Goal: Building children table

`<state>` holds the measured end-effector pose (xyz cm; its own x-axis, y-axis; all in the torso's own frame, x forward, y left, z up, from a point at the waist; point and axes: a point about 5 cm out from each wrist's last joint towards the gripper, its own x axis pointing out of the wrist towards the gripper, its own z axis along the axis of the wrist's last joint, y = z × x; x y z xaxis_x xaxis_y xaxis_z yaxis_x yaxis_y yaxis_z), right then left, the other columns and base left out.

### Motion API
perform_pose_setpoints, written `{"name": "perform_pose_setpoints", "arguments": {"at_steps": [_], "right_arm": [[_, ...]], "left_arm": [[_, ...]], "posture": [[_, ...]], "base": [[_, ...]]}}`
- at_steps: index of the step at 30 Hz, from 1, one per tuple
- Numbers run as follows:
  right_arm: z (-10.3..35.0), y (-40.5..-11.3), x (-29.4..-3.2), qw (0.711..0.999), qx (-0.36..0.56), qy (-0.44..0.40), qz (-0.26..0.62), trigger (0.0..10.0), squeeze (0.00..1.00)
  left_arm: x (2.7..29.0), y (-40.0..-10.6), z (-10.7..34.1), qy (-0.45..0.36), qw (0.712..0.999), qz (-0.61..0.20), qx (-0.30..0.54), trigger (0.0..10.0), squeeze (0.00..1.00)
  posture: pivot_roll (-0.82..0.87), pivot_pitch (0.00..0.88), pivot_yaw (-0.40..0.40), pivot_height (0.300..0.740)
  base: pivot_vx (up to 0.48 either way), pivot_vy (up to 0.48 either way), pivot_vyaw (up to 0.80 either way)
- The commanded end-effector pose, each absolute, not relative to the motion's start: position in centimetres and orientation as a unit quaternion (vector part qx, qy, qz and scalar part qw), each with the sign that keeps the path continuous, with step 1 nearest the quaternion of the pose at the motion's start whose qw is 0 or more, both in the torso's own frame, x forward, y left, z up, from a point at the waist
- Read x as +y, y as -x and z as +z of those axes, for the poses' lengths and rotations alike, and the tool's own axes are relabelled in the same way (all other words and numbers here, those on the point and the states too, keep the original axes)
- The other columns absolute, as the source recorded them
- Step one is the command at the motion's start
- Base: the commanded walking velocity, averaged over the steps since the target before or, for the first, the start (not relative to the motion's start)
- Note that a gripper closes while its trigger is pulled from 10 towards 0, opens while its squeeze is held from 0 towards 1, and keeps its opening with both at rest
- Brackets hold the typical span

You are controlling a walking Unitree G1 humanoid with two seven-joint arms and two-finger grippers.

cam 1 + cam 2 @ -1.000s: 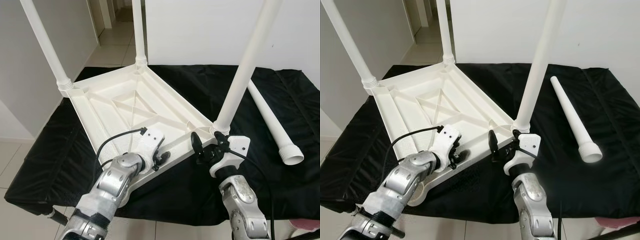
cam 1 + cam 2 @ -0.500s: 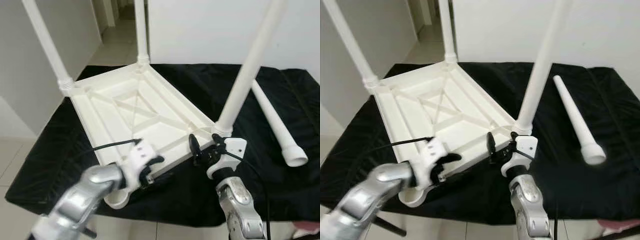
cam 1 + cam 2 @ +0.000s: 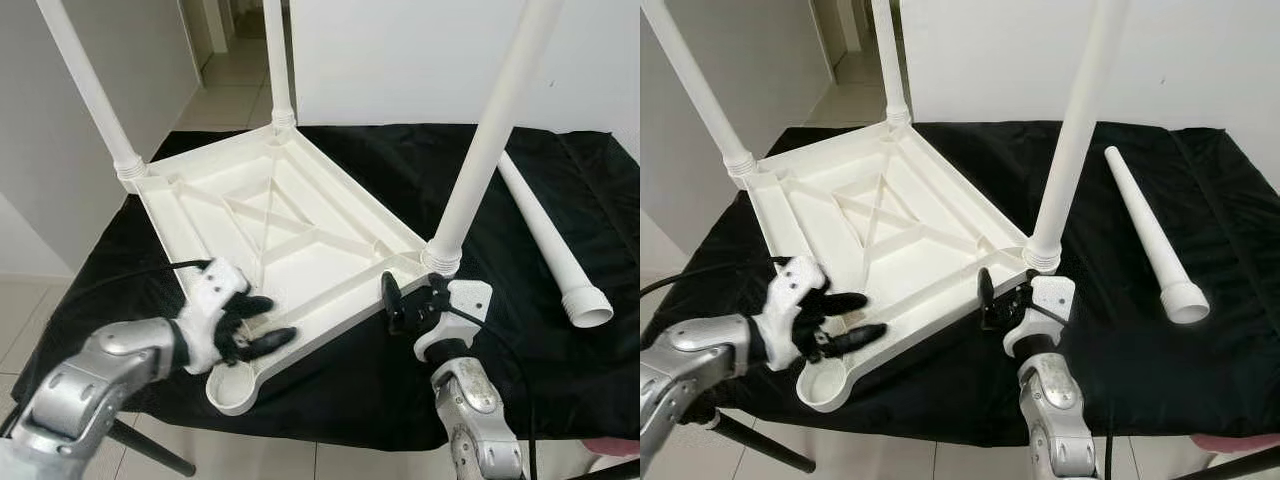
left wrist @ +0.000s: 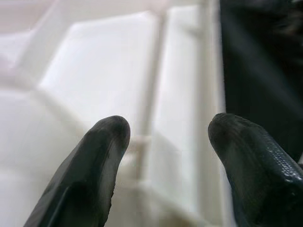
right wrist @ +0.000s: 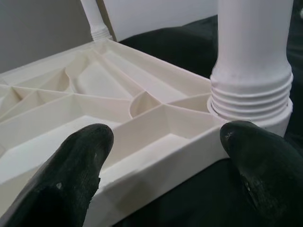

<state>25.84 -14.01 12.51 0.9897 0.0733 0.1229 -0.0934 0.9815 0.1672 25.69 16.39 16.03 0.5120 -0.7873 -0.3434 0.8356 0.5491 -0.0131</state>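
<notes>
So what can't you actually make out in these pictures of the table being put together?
- Tops of the three fitted legs: cut off by the upper edge in both eye views.
- Inside of the empty corner socket: its thread is too small to see.
- Loose leg: its open end faces the camera, interior in shadow.
- Left wrist view: the upturned tabletop is blurred beyond the left gripper.
- Right gripper: its fingers block the tabletop's near edge.

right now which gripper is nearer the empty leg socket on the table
Left. The left gripper hovers open just above the empty socket at the upturned tabletop's near corner. The right gripper sits open farther along the near edge, beside the fitted leg.
</notes>
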Motion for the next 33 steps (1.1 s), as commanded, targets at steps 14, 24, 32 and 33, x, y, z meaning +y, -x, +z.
{"name": "perform_pose_setpoints", "arguments": {"at_steps": [14, 24, 32, 33], "right_arm": [[12.2, -26.4, -14.6, 0.993, -0.054, -0.106, 0.002, 10.0, 0.0], [11.5, -26.5, -14.0, 0.985, -0.027, -0.17, -0.017, 10.0, 0.0], [10.8, -27.1, -14.4, 0.981, -0.004, -0.189, -0.036, 10.0, 0.0], [10.8, -27.1, -14.4, 0.981, -0.004, -0.189, -0.036, 10.0, 0.0]], "left_arm": [[19.8, -26.7, 13.1, -0.178, 0.839, -0.47, 0.207, 10.0, 0.0], [17.1, -25.5, 11.4, -0.234, 0.808, -0.505, 0.192, 10.0, 0.0], [15.7, -24.8, 11.0, -0.247, 0.79, -0.531, 0.18, 10.0, 0.0], [15.7, -24.8, 11.0, -0.247, 0.79, -0.531, 0.18, 10.0, 0.0]], "posture": [[-0.07, 0.059, 0.074, 0.74], [-0.06, 0.037, 0.055, 0.74], [-0.05, 0.031, 0.055, 0.74], [-0.05, 0.031, 0.055, 0.74]], "base": [[0.0, 0.0, 0.0], [0.0, 0.0, 0.0], [0.0, 0.0, 0.0], [0.0, 0.0, 0.0]]}}
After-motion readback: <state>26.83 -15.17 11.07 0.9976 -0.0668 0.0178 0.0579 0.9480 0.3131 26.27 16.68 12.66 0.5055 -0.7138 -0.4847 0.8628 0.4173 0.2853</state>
